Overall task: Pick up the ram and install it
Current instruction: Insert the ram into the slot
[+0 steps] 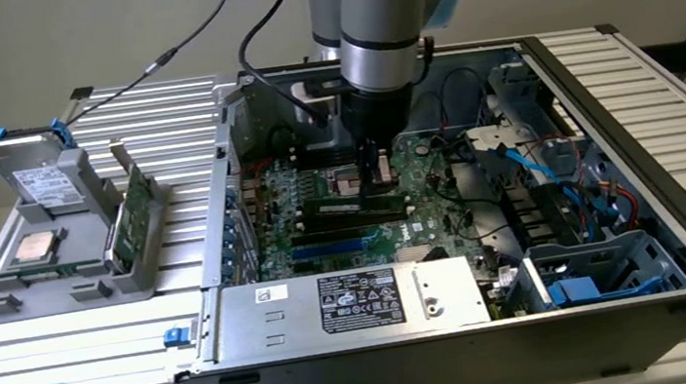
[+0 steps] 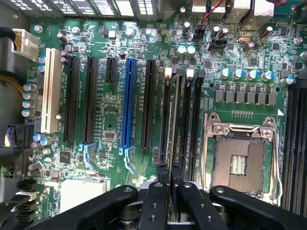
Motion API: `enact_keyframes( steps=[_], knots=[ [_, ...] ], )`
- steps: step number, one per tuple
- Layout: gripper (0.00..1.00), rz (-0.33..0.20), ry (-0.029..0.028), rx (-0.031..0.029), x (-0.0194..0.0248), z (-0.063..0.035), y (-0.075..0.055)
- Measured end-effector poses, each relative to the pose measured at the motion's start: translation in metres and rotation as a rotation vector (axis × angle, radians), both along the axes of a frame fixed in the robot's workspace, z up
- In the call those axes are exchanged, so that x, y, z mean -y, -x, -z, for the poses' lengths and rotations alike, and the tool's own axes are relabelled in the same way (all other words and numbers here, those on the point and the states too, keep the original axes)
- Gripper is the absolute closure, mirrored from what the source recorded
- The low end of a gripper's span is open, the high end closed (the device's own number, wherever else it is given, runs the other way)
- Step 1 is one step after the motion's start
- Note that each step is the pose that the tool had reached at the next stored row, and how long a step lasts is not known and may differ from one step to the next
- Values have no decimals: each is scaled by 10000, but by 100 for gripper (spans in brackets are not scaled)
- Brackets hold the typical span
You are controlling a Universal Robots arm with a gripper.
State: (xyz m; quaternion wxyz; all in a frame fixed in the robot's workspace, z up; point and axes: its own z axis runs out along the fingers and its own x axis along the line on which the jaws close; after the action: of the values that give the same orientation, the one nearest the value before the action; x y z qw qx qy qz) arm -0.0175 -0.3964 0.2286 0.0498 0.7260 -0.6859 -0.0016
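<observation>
Your gripper [image 1: 379,180] is down inside the open case [image 1: 657,163], at the middle of the exterior view, over the motherboard. Its fingers [image 2: 158,191] are almost together and pinch the top edge of the ram [image 2: 174,120]. The ram stands on edge in a black memory slot, between the CPU socket [image 2: 240,158] and the blue slot [image 2: 127,100]. More black slots lie just beside it on both sides. You cannot tell whether it is fully seated.

The case also holds the power supply [image 1: 356,298] along its lower edge in the frame, and a drive cage [image 1: 588,270] at lower right. Loose blue and black cables [image 1: 536,168] lie near the arm on the exterior view's right.

At the exterior view's left, well apart from the case, a grey holder [image 1: 16,301] sits on the slatted table [image 1: 79,382]. It carries a drive [image 1: 40,180], a processor [image 1: 36,247] and an upright green card [image 1: 131,223].

The arm drops in from the top of the frame. The case's back wall is close behind it and the left wall is near. Most of the open board lies toward the lower middle.
</observation>
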Motion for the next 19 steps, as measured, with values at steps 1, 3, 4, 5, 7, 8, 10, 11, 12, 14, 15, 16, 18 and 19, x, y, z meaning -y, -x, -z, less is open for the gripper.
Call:
enact_keyframes(
  steps=[1,3,4,5,7,8,10,11,12,14,15,16,18,19],
  knots=[
    [87,-2,33,-1,-1,-2,3],
    [87,-4,61,-2,-1,-11,6],
    [87,-3,70,-2,-3,-22,7],
    [87,-3,73,-2,-4,-41,8],
    [87,-3,75,-1,-5,-112,8],
    [87,-3,81,0,-5,-143,9],
    [87,-1,99,39,-6,-182,14],
    [87,-2,119,90,-7,-189,17],
    [87,-2,144,201,-10,-192,26],
    [87,0,208,475,-16,-193,43],
    [87,0,235,617,-20,-193,49],
    [87,1,257,748,-26,-193,57],
    [87,2,286,915,-40,-193,78],
    [87,0,289,940,-46,-193,91]
  ],
)
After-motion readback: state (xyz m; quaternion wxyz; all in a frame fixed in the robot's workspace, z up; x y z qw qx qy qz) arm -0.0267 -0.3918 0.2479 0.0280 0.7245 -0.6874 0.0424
